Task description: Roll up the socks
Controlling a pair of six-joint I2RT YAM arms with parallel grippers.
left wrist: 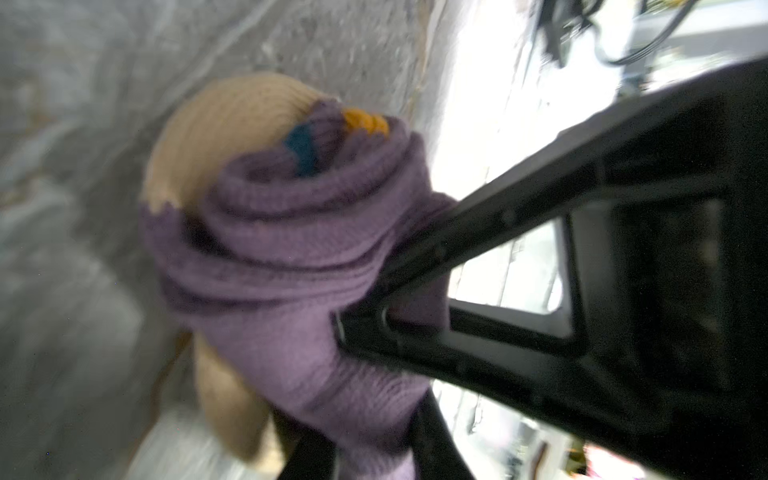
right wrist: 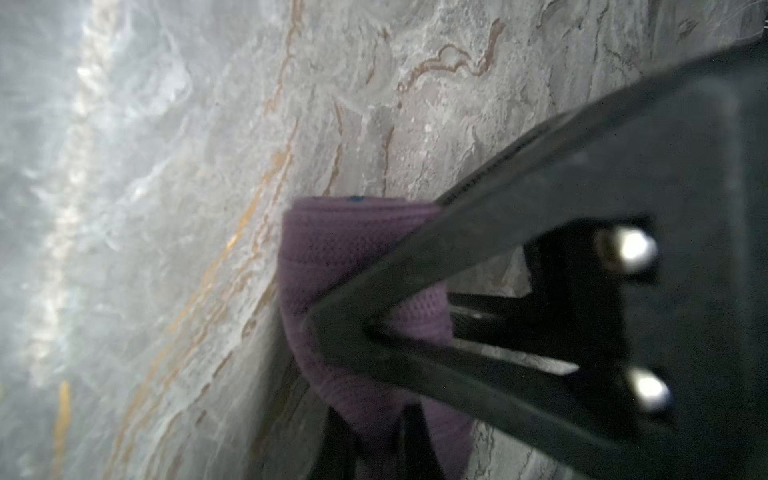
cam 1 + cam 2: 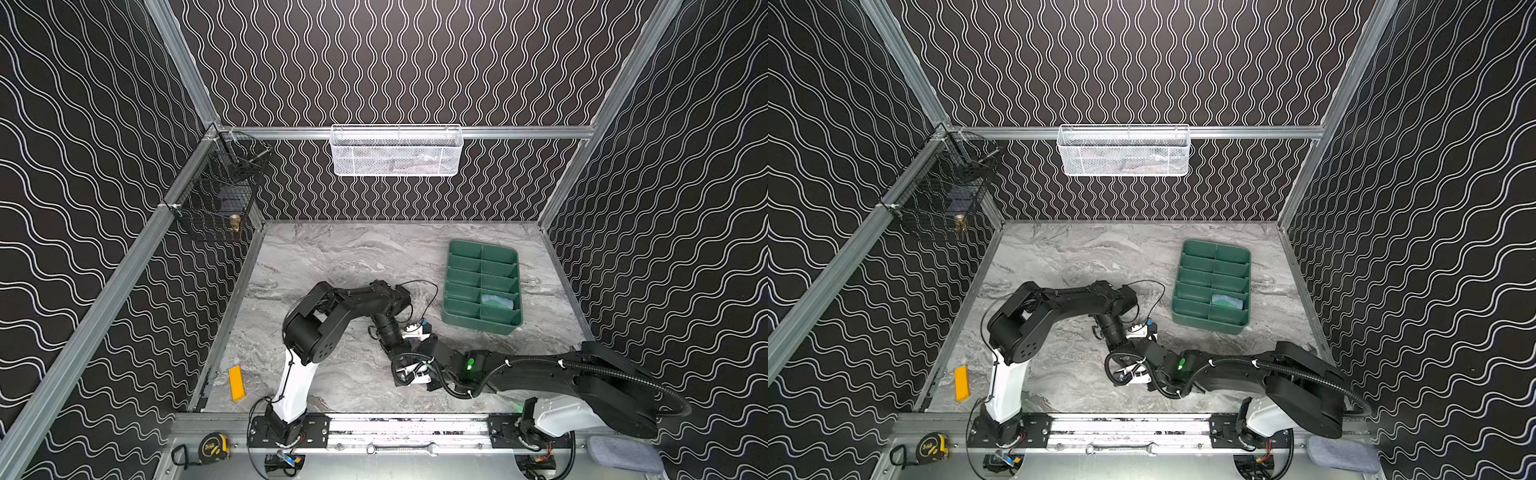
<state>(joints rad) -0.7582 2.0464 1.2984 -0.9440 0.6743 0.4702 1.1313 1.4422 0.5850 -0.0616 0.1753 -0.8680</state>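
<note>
The purple sock (image 1: 291, 257) is wound into a loose roll, with its tan toe (image 1: 232, 124) and an orange and navy stripe showing at the roll's end. My left gripper (image 1: 370, 449) is opening around purple fabric at the roll's lower part. My right gripper (image 2: 376, 449) is shut on the purple sock (image 2: 345, 257), just above the marble table. In both top views the two grippers (image 3: 397, 347) (image 3: 428, 347) meet at the table's middle and hide the purple sock. The blue sock (image 3: 496, 301) lies bundled in a compartment of the green tray (image 3: 457, 249).
The green divided tray stands right of centre, just beyond the grippers. A yellow block (image 3: 237, 382) lies at the front left. A white mesh basket (image 3: 395, 149) and a black wire basket (image 3: 216, 195) hang on the walls. A grey cloth pad (image 3: 623, 453) lies outside the front rail.
</note>
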